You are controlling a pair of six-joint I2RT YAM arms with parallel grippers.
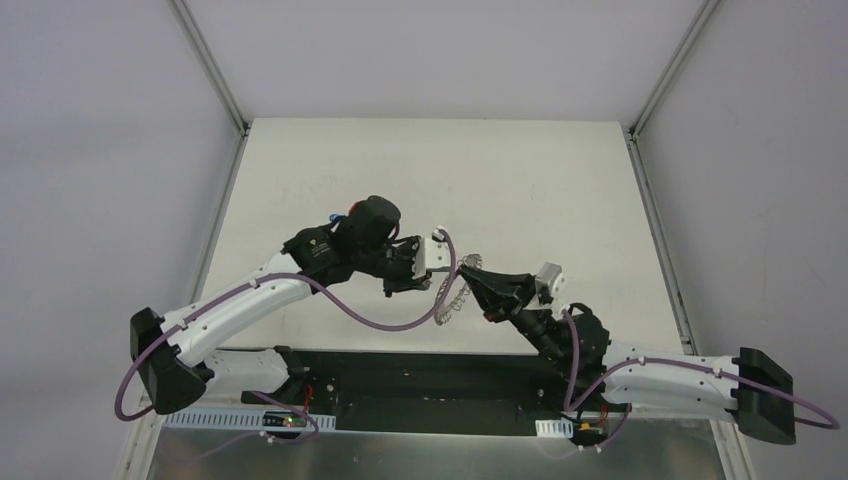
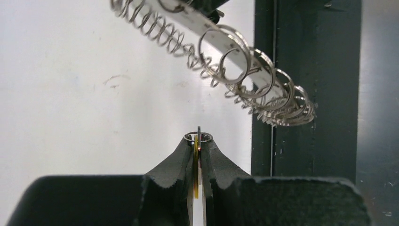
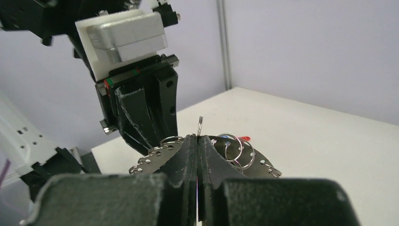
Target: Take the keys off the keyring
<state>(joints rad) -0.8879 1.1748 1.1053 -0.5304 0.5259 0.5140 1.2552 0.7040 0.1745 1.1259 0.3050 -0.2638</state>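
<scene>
The keyring (image 1: 455,300) is a flat silver ring edged with small wire loops, held in the air between the two arms. My right gripper (image 1: 466,270) is shut on its edge; in the right wrist view the ring (image 3: 256,162) spreads out behind the closed jaws (image 3: 198,140). My left gripper (image 1: 400,283) is shut on a key with a yellow tag (image 2: 195,155). That key's small split ring (image 2: 198,137) pokes out at the fingertips. It hangs below the keyring (image 2: 235,61), apart from it. A red key (image 1: 352,211) and a blue key (image 1: 335,215) lie on the table behind the left wrist.
The white table (image 1: 520,190) stretches away behind the arms. A black base plate (image 1: 420,380) runs along the near edge under both arms. The left gripper's black fingers (image 3: 141,117) hang close to the keyring's left side.
</scene>
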